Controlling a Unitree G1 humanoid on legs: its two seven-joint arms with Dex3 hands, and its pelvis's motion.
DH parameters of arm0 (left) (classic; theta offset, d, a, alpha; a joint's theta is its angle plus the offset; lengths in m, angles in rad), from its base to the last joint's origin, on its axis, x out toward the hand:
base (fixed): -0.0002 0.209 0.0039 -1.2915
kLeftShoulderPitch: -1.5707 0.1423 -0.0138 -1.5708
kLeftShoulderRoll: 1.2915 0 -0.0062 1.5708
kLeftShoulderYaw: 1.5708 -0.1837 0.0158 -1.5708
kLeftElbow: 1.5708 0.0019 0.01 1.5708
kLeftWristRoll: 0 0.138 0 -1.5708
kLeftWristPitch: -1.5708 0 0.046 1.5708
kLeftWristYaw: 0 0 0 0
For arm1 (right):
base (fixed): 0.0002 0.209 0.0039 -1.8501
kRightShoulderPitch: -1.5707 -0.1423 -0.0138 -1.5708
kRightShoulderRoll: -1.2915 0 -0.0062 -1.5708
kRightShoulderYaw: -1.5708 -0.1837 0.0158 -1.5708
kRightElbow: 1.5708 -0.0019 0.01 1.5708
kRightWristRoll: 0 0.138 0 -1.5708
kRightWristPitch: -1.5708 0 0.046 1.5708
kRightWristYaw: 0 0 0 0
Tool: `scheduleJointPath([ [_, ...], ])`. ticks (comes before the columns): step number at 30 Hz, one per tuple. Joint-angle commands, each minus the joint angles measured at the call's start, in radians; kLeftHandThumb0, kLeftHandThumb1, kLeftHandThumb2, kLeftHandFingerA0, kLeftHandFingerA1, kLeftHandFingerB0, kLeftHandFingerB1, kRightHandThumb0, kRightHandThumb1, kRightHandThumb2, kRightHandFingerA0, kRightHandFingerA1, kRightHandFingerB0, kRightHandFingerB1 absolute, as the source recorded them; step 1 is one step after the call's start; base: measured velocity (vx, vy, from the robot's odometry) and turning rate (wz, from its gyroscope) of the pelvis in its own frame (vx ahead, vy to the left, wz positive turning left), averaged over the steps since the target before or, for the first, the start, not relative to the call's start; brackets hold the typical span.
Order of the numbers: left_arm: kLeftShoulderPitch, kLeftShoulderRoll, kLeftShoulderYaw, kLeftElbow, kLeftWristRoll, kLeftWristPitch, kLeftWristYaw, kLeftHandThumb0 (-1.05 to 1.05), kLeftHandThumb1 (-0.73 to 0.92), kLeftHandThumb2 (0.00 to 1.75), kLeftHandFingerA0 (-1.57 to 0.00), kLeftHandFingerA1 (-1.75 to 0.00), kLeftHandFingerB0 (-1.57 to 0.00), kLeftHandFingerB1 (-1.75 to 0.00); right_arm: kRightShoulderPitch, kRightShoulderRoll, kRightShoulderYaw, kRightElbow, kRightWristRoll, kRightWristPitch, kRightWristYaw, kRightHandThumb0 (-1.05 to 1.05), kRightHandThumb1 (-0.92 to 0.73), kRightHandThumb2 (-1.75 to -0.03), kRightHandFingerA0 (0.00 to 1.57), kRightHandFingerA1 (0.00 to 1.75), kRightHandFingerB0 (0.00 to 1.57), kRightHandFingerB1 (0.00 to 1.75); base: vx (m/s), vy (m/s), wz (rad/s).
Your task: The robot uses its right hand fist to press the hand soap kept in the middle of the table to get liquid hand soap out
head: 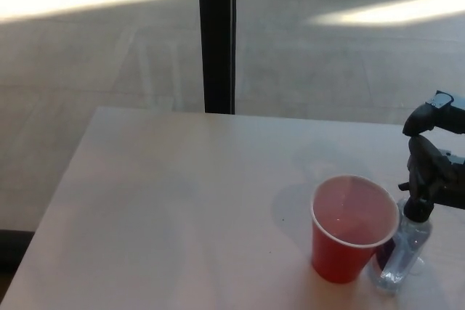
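At the right edge of the frame, the right hand (434, 168) is sitting with its fingers curled together over the black pump of the soap bottle (404, 250). The bottle is standing at lower right, touching a red cup (349, 234) on the pale tabletop (174, 208).

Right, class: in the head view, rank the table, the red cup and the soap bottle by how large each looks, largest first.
1. Table: by far the largest, filling most of the lower picture.
2. Red cup: clearly wider than the bottle.
3. Soap bottle: smallest, slim and partly hidden behind the cup, so its full size is unsure.
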Motion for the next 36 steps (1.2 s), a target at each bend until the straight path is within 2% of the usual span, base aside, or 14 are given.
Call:
scheduleJointPath([
  [1,-0.002,0.011,0.004,0.007,-0.013,0.009,0.012,-0.24,0.52,0.90,-0.69,-0.87,-0.49,-0.76,0.058,0.010,0.023,0.039,-0.035,0.029,0.008,-0.17,-0.59,-1.18,0.98,1.75,0.79,1.52,0.00,0.000,0.00],
  [4,-0.003,0.009,0.003,0.006,-0.014,0.009,0.012,-0.24,0.52,0.90,-0.68,-0.87,-0.47,-0.75,0.066,0.017,0.021,0.044,-0.031,0.028,0.002,-0.15,-0.63,-1.12,0.98,1.75,0.80,1.51,0.00,0.000,0.00],
  [5,-0.003,0.010,-0.002,0.010,-0.009,0.004,0.013,-0.24,0.47,0.97,-0.75,-0.89,-0.48,-0.74,0.069,0.017,0.023,0.046,-0.034,0.026,0.003,-0.16,-0.62,-1.13,0.97,1.75,0.78,1.52,0.00,0.000,0.00],
  [6,-0.004,0.012,-0.008,0.019,-0.003,-0.004,0.013,-0.24,0.52,0.91,-0.75,-0.91,-0.49,-0.76,0.072,0.019,0.026,0.048,-0.039,0.023,-0.002,-0.16,-0.62,-1.13,0.99,1.75,0.79,1.49,0.00,0.000,0.00],
  [9,-0.007,0.011,-0.004,0.020,-0.011,-0.002,0.016,-0.24,0.51,0.92,-0.74,-0.91,-0.48,-0.76,0.075,0.035,0.027,0.059,-0.045,0.011,-0.015,-0.16,-0.64,-1.08,0.99,1.75,0.79,1.45,0.00,0.000,0.00],
  [12,-0.004,0.012,-0.008,0.014,-0.010,-0.003,0.012,-0.24,0.51,0.93,-0.69,-0.86,-0.47,-0.74,0.077,0.041,0.029,0.062,-0.051,0.003,-0.014,-0.17,-0.65,-1.08,0.98,1.75,0.78,1.44,0.00,0.000,0.00],
  [18,-0.005,0.013,-0.010,0.015,-0.014,0.000,0.013,-0.24,0.52,0.92,-0.71,-0.88,-0.45,-0.73,0.080,0.060,0.036,0.075,-0.067,-0.020,-0.021,-0.14,-0.64,-1.12,1.01,1.75,0.82,1.39,0.00,0.000,0.00],
  [22,-0.002,0.012,-0.015,0.016,-0.013,-0.007,0.013,-0.25,0.52,0.93,-0.71,-0.87,-0.46,-0.74,0.096,0.068,0.042,0.074,-0.079,-0.038,-0.026,-0.14,-0.62,-1.16,1.02,1.75,0.82,1.39,0.00,0.000,0.00],
  [28,0.004,0.012,-0.022,-0.013,-0.014,0.010,0.013,-0.25,0.51,0.94,-0.74,-0.91,-0.54,-0.79,0.113,0.066,0.062,0.108,-0.099,-0.088,0.001,-0.18,-0.60,-1.19,1.01,1.75,0.78,1.52,0.00,0.000,0.00],
  [36,-0.020,0.016,-0.017,0.015,-0.020,0.007,0.016,-0.24,0.52,0.94,-0.72,-0.90,-0.47,-0.75,0.143,0.053,0.091,0.100,-0.109,-0.086,0.008,-0.17,-0.56,-1.24,1.00,1.75,0.78,1.56,0.00,0.000,0.00],
])
